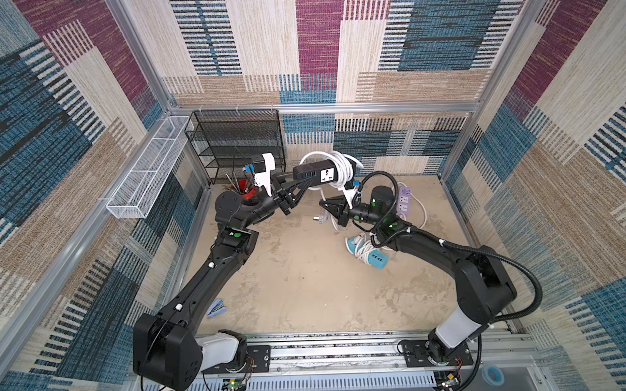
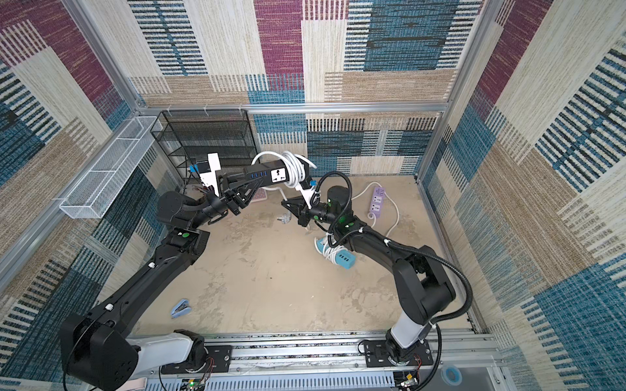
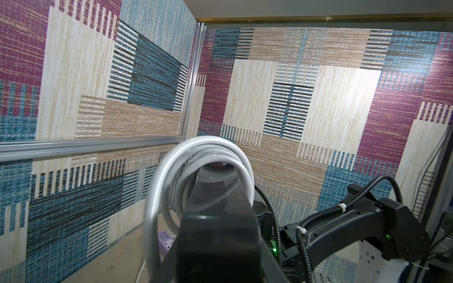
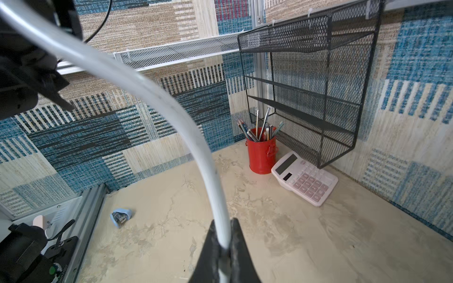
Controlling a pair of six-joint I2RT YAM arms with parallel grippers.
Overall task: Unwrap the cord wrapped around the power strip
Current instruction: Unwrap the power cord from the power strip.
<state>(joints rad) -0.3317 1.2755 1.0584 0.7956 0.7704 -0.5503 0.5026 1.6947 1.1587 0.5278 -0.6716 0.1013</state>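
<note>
A black power strip point(image 1: 315, 172) point(image 2: 271, 172) hangs in the air over the back of the table, and my left gripper point(image 1: 306, 182) point(image 2: 259, 182) is shut on its near end. White cord point(image 1: 340, 166) point(image 2: 293, 166) is coiled several times round its far end. In the left wrist view the strip point(image 3: 218, 232) fills the bottom, with the cord loops point(image 3: 196, 156) beyond it. Lower and to the right, my right gripper point(image 1: 321, 203) point(image 2: 284, 202) point(image 4: 221, 235) is shut on a free stretch of the cord point(image 4: 147, 88), which arcs up toward the strip.
A white plug point(image 1: 320, 218) hangs in the air under the right gripper. A purple power strip point(image 1: 403, 203) and a light blue one point(image 1: 367, 254) with its own cord lie at the right. A red pencil cup point(image 4: 261, 156), calculator point(image 4: 304, 177), black mesh shelf point(image 1: 237, 142) and blue stapler point(image 1: 216, 308) stand left.
</note>
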